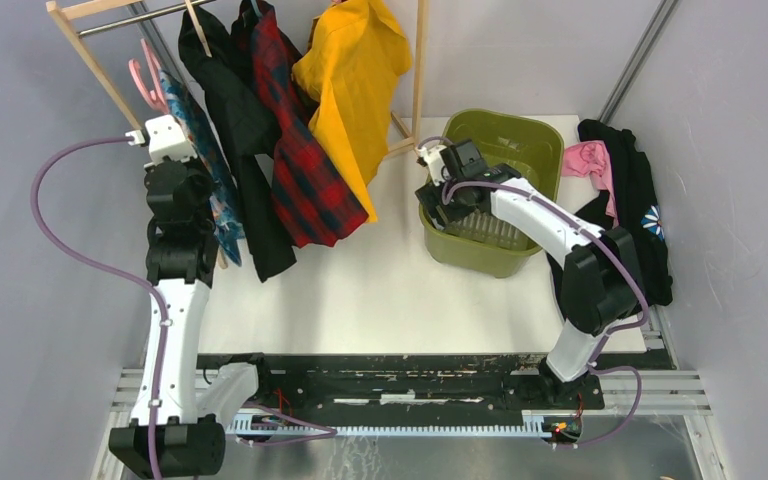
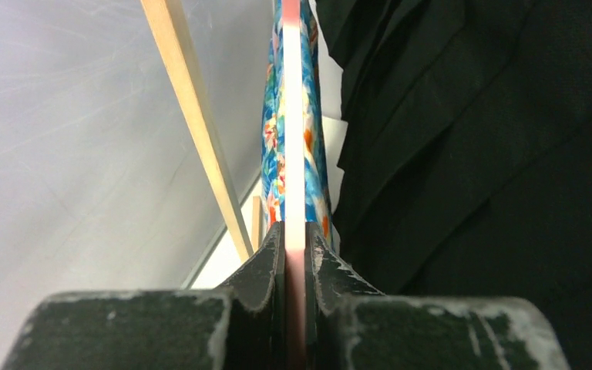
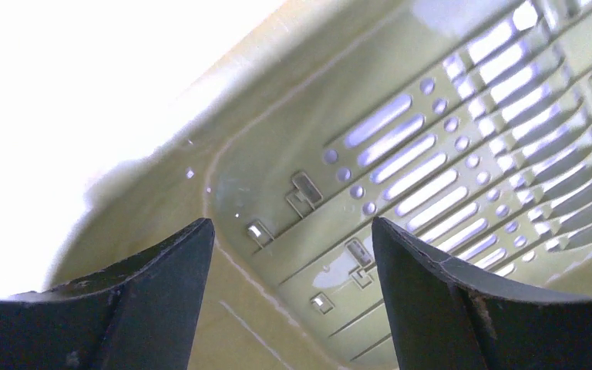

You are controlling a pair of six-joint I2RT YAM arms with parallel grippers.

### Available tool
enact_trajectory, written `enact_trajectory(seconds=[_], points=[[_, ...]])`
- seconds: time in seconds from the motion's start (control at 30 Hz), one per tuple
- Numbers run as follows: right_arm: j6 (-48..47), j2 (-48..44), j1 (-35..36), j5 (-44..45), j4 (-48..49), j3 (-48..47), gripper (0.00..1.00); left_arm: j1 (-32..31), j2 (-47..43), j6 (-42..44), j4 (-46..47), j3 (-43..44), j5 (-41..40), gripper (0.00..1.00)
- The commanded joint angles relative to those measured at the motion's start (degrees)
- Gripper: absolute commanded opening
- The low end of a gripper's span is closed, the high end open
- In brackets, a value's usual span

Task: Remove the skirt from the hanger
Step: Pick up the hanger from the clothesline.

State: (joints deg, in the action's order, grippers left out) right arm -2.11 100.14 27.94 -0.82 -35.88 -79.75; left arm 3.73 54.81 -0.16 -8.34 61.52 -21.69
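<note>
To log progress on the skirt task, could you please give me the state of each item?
skirt: hanging on hanger
left fingers: shut on hanger
right fingers: open, empty, at basket
basket: upright, no clothes seen inside

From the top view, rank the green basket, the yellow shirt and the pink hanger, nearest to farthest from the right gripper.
1. green basket: the right gripper dips into its left side.
2. yellow shirt: hanging up and left of the gripper.
3. pink hanger: farthest, at the far left.
</note>
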Motion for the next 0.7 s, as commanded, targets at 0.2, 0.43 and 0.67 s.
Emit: enact_trajectory(seconds=[0.2, 0.43, 0.67], points=[[-6.8, -3.2, 13.3, -6.5, -8.6, -17.7, 0.81, -0.1, -8.7, -4.0, -11.4, 5.8, 8.5, 0.03], [-9.0, -2.0, 19.0, 3.4, -12.2, -22.1, 0.84, -0.3, -12.4, -4.1, -14.0, 5.9, 9.7, 0.03], [-11.1, -5.2, 19.6, 10.5, -12.0, -22.0, 0.83, -0.4, -14.2, -4.2, -15.7, 6.0, 9.8, 0.03]])
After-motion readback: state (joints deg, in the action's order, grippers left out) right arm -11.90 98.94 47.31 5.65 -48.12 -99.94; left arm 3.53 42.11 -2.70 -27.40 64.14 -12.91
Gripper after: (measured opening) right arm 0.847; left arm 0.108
